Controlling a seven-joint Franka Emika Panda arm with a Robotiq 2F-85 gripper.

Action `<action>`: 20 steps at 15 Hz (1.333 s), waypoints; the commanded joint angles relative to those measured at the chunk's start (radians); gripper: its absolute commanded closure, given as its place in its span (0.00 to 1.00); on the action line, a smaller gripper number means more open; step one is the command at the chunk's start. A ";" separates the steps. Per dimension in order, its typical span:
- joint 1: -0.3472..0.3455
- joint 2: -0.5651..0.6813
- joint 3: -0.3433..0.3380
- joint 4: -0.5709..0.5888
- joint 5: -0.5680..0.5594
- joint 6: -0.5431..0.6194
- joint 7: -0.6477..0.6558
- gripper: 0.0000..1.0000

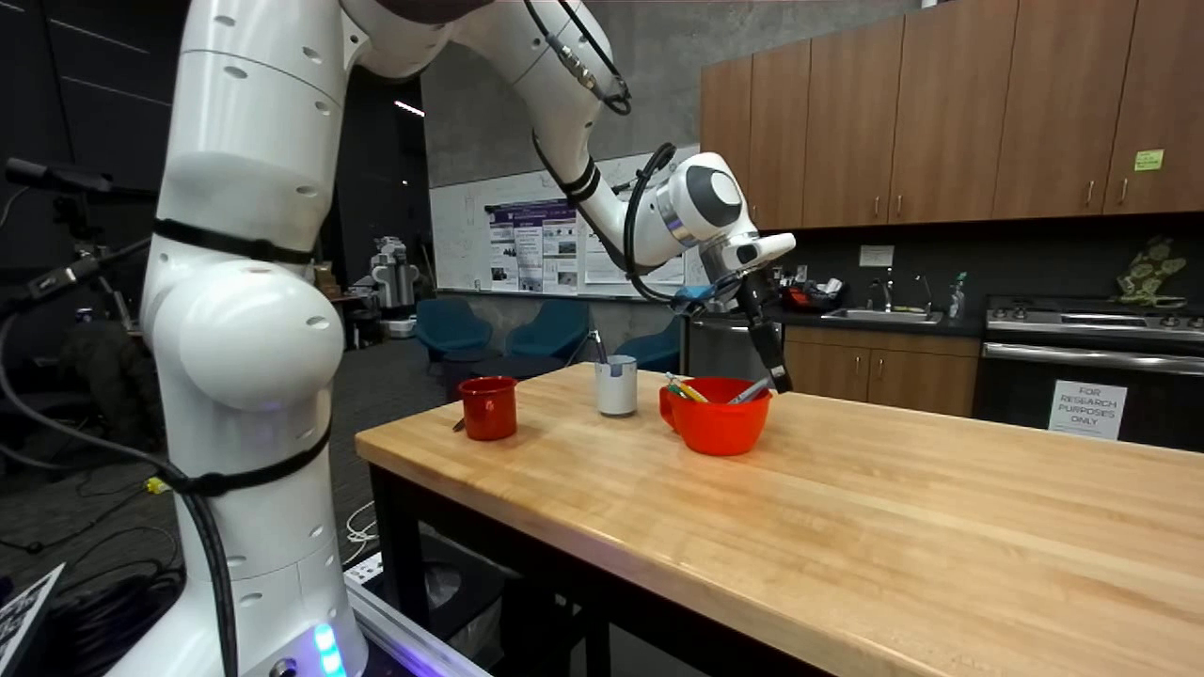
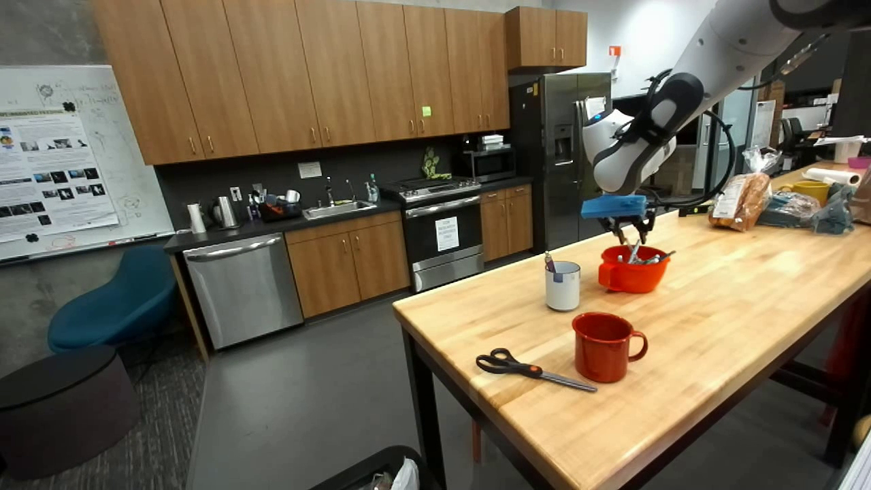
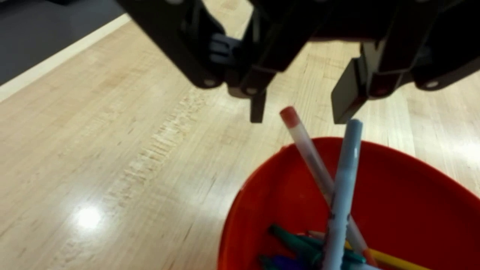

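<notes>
My gripper (image 3: 299,111) stands open, its two fingers apart with nothing gripped between them. Just below the fingertips, a clear pen with a red end (image 3: 309,153) sticks up out of a red handled bowl (image 3: 397,180). A grey-blue marker (image 3: 344,187) leans across that pen, its top end overlapping the lower edge of the right finger in the wrist view; contact cannot be told. Deeper in the bowl lie green pens (image 3: 300,243) and a yellow pencil (image 3: 393,260). In both exterior views the gripper (image 2: 633,237) is at the rim of the bowl (image 1: 720,428).
A white mug (image 2: 563,289) holding a pen or similar tool stands beside the bowl. Closer to the table's end are a red mug (image 2: 602,350) and black-handled scissors (image 2: 520,367). Bagged bread (image 2: 738,201) and other bags lie farther along the wooden table (image 1: 847,527).
</notes>
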 commanded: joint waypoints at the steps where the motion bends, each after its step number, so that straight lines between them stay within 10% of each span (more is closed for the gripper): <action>1: 0.024 0.005 -0.024 0.016 -0.005 0.005 0.015 0.81; 5: 0.029 0.002 -0.026 0.016 -0.004 0.010 0.013 1.00; 7: 0.030 0.001 -0.027 0.017 -0.006 0.012 0.014 0.72; 20: 0.043 -0.028 -0.028 -0.025 -0.031 0.151 -0.147 0.00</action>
